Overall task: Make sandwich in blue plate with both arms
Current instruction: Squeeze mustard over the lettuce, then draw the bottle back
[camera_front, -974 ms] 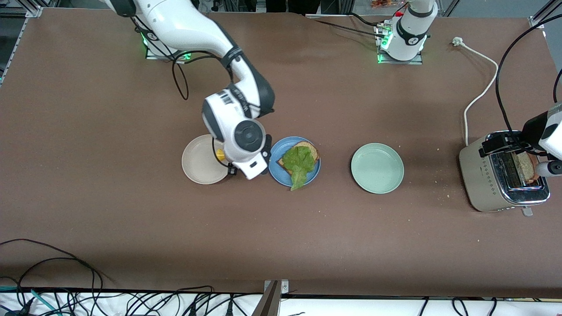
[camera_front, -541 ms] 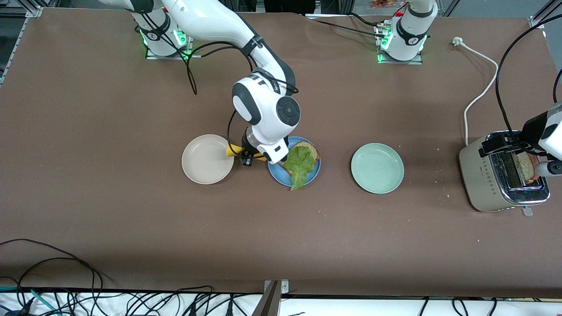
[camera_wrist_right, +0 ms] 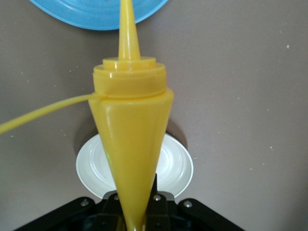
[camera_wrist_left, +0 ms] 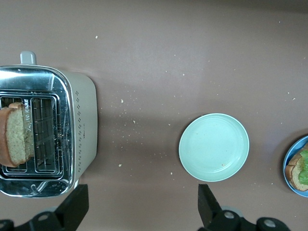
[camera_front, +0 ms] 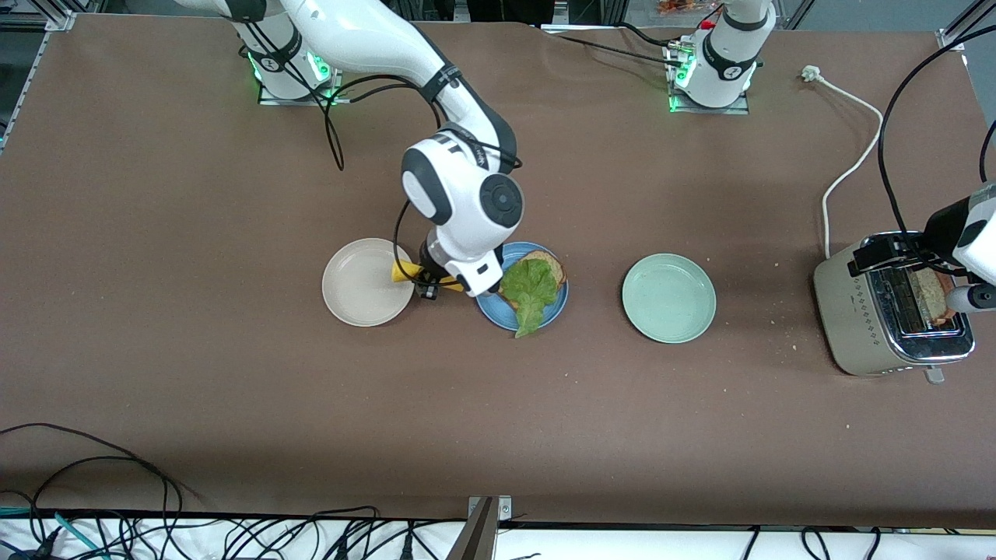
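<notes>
Right arm (camera_front: 389, 47) reaches from its base down toward table centre, elbow bent, wrist (camera_front: 463, 198) turned downward above the gap between the beige-white plate (camera_front: 359, 292) and the blue plate (camera_front: 545, 307). Right gripper (camera_front: 426, 281) hangs there, fingers clamped on a yellow squeeze bottle (camera_wrist_right: 131, 144). The bottle lies tipped, its nozzle (camera_wrist_right: 127, 29) aimed at the blue plate's rim, a thin yellow cap tether (camera_wrist_right: 43, 113) trailing off sideways. In the right wrist view the bottle body covers the middle of the beige-white plate under it.

Blue plate sits mid-table, between the beige-white plate at its 9 o'clock and the pale green plate (camera_front: 668, 298) at its 3 o'clock in the front view. On it: one slice of brown bread (camera_front: 551, 264) with a ruffled lettuce leaf (camera_front: 531, 292) on top, the leaf's tip hanging over the rim at about 6 o'clock. No top slice on it.

Left arm comes in at the left arm's end of the table, wrist (camera_front: 973, 233) pointing down over the silver toaster (camera_front: 864, 327). Left gripper (camera_wrist_left: 139, 207) fingers stand wide apart, holding nothing. A bread slice (camera_wrist_left: 14, 134) stands in one toaster slot. White power cord (camera_front: 852, 163) runs from the toaster toward 12 o'clock. Crumbs (camera_wrist_left: 126, 120) are scattered between toaster and pale green plate.
</notes>
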